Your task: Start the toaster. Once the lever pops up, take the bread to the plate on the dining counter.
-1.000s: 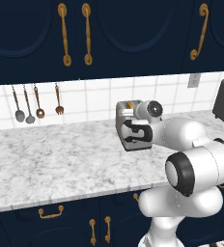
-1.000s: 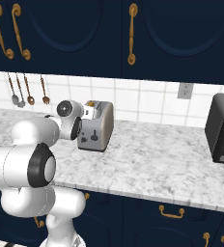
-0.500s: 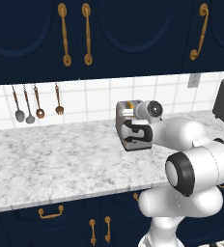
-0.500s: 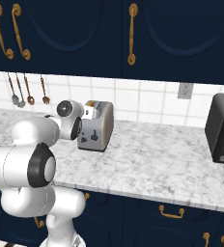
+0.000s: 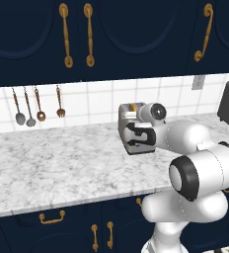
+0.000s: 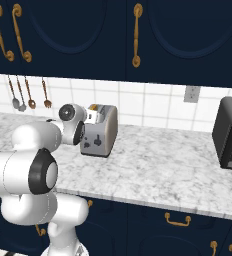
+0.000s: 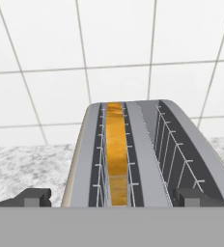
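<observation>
Nearest in the hand view, the gripper (image 7: 112,198) shows two small dark blocky fingertips (image 7: 34,197) spread wide, one left of the toaster (image 7: 143,159), the other in front of its right slot, holding nothing; whether they touch its casing cannot be told. The toaster is a boxy brushed silver-grey metal body with rounded shoulders and two long dark slots lined with thin wire guides. The bread (image 7: 116,154), a thin slice with a golden-tan crust edge, stands upright in the left slot in that view, sunk between the wires.

From the base views the toaster (image 6: 102,131) sits on the white-grey marbled worktop (image 5: 62,165), its narrow face with small dark controls toward the arm. Behind the toaster runs a glossy white square-tiled wall (image 7: 119,43). To the toaster's right in the right base view stands a dark grey boxy appliance (image 6: 230,133).
</observation>
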